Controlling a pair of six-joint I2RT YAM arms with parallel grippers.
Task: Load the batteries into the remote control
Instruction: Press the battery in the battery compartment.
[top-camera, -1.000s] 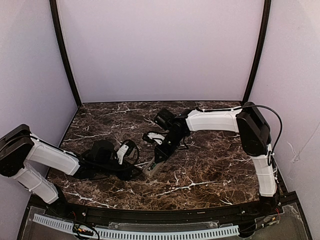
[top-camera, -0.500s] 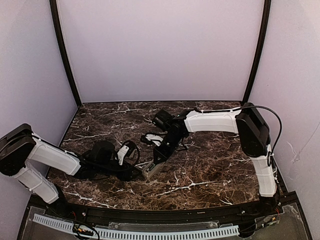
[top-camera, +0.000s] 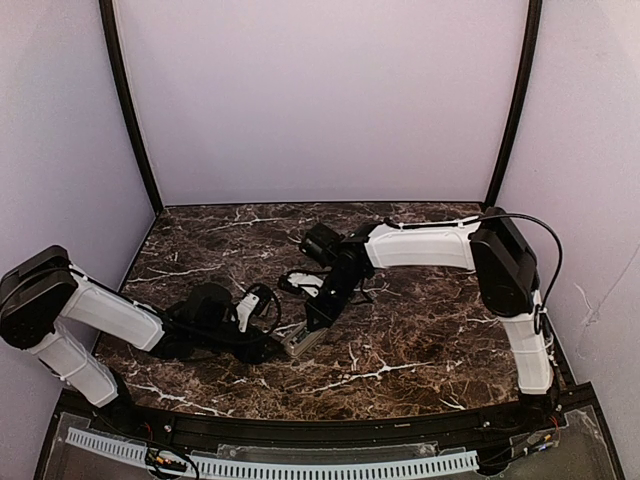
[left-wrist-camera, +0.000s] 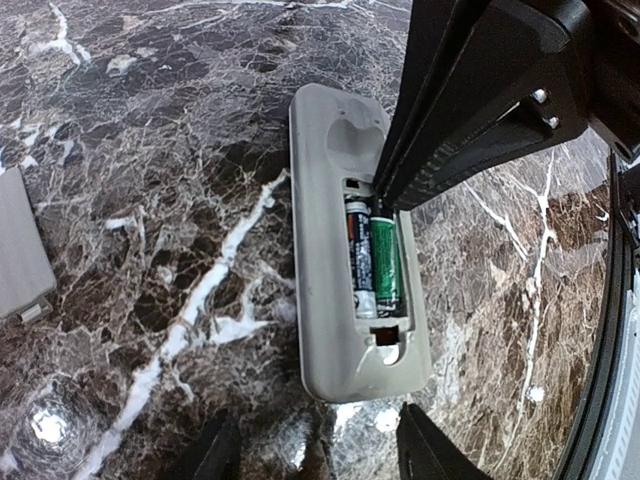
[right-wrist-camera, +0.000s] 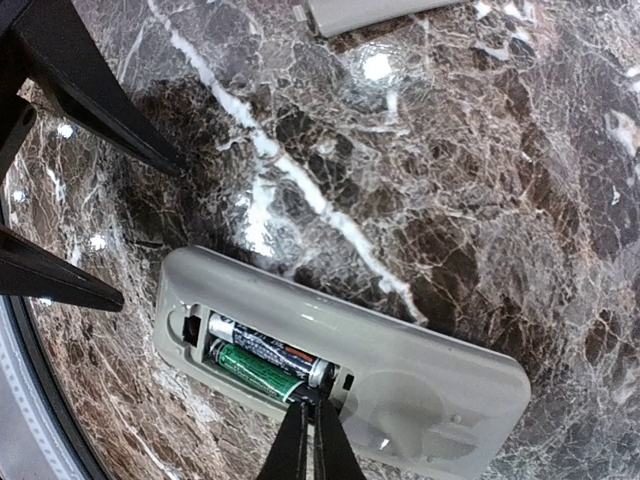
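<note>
Near the middle of the dark marbled surface (top-camera: 420, 340), the remote control (left-wrist-camera: 330, 330) is lying flat with its greyish back facing up and its battery bay standing uncovered. Inside that bay the batteries (left-wrist-camera: 372, 262) are sitting side by side along the length of the remote, one with a green wrap (left-wrist-camera: 386, 265) and one with a black wrap (left-wrist-camera: 358, 262). Both are resting down in the recess rather than sticking out of it.

From the far side, the right tool (right-wrist-camera: 308, 405) is reaching down at a slant, with its two fingers pressed together into a single narrow point and nothing pinched between them. That point is resting at the end of the green battery, where it meets the bay's end wall; whether it is pushing on the cell or only touching it cannot be told.

At the near end of the remote, the left tool (left-wrist-camera: 315, 428) is hovering low with its fingers spread about halfway. It is gripping nothing, and the remote's rounded end is lying just ahead of the gap between the fingers. Whether either finger is touching the casing cannot be told.

Off to one side, well apart from the remote, a flat grey cover piece (left-wrist-camera: 20, 250) is lying on the marble, only partly in the left wrist view.
</note>
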